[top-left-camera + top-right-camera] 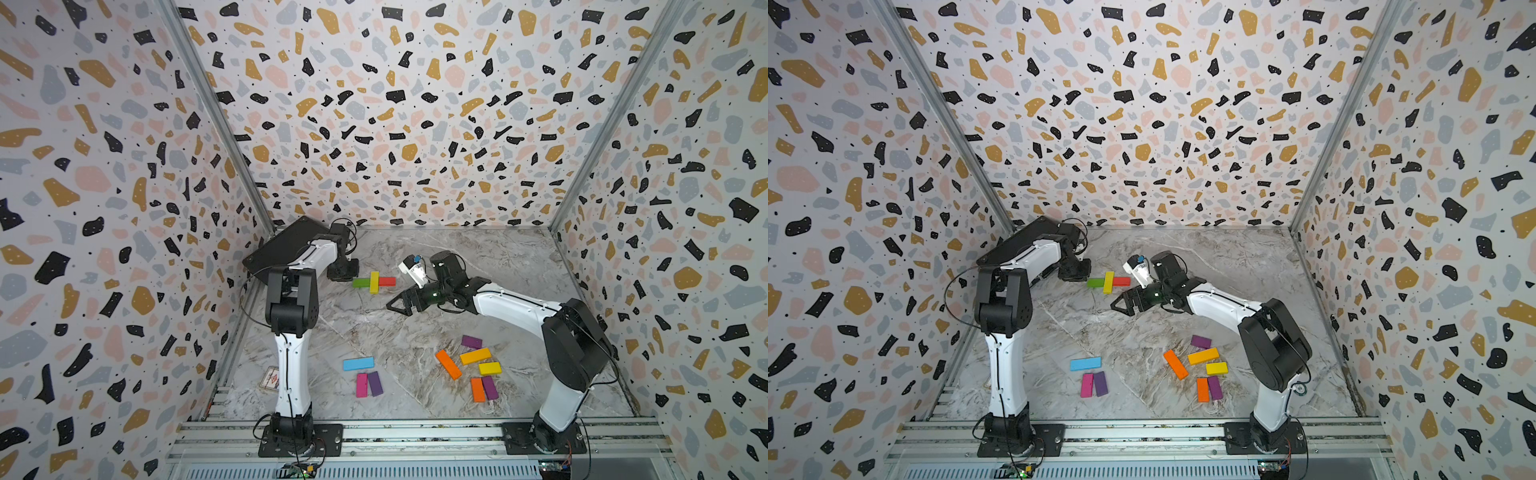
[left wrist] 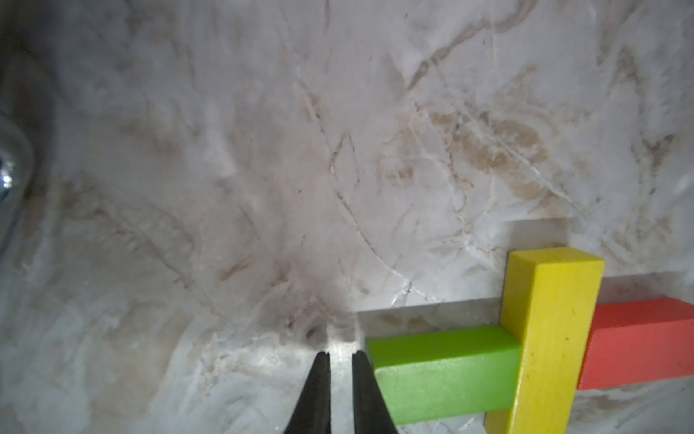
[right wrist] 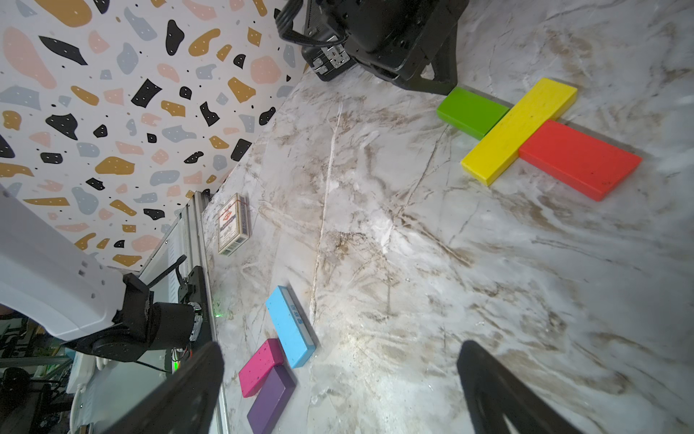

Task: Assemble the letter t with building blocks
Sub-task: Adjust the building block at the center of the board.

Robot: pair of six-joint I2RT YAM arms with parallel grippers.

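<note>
Lying flat: green block (image 2: 443, 372) and red block (image 2: 638, 338), butting against the long sides of the yellow block (image 2: 548, 330). Resting nearly closed, empty, just beside the green end farthest from yellow: left gripper (image 2: 341, 355). Hovering wide open, empty, near yellow's red side: right gripper (image 3: 340, 347). Probably handling light, stiff, smooth; pinching across the narrow width mid-length seeming safest.

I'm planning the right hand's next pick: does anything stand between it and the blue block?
Nothing visible does. Only bare marble table lies between the open right hand and the blue block.
</note>
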